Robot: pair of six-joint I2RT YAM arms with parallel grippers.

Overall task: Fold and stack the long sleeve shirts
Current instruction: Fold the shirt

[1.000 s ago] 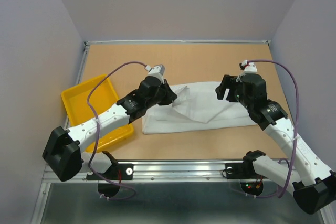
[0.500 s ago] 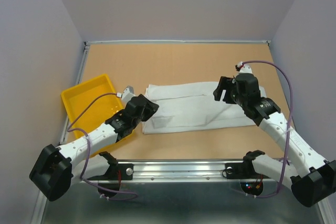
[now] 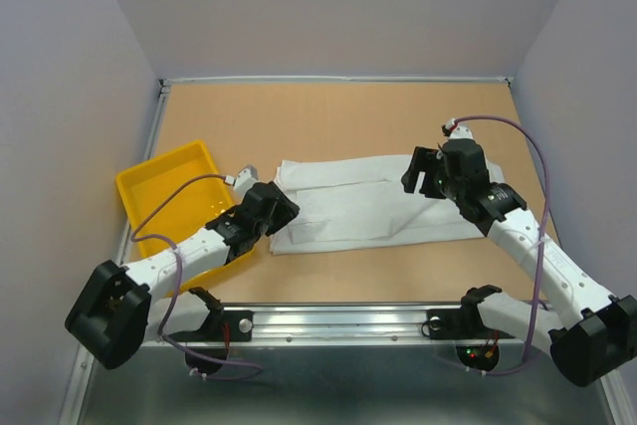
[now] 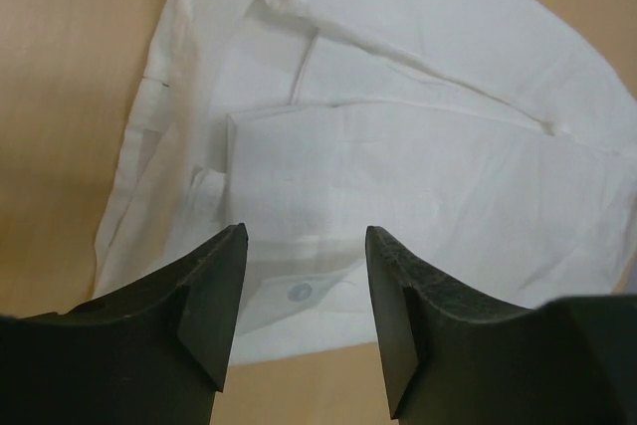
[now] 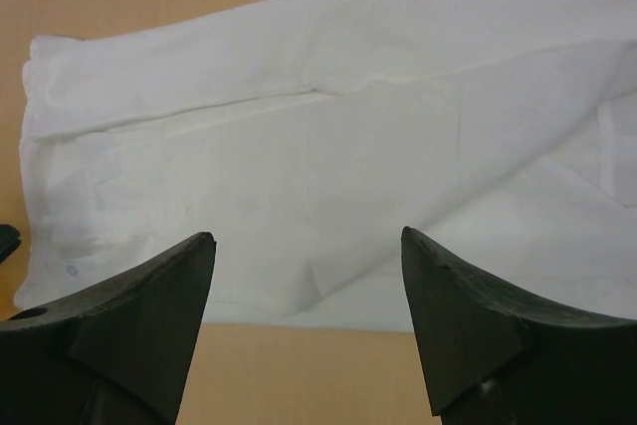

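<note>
Lying flat on the table [image 3: 328,116], the white long sleeve shirt [image 3: 368,211] is folded into a wrinkled band. It stretches from beneath the left end effector [image 3: 282,208] to beneath the right end effector [image 3: 420,172], both spread wide and empty.

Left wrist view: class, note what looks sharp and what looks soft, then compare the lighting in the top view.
Left wrist view: the dark fingers near the lens look sharp-edged, while the shirt shows clear creases; top view: even light on the table, faint shadows, no glare.
</note>
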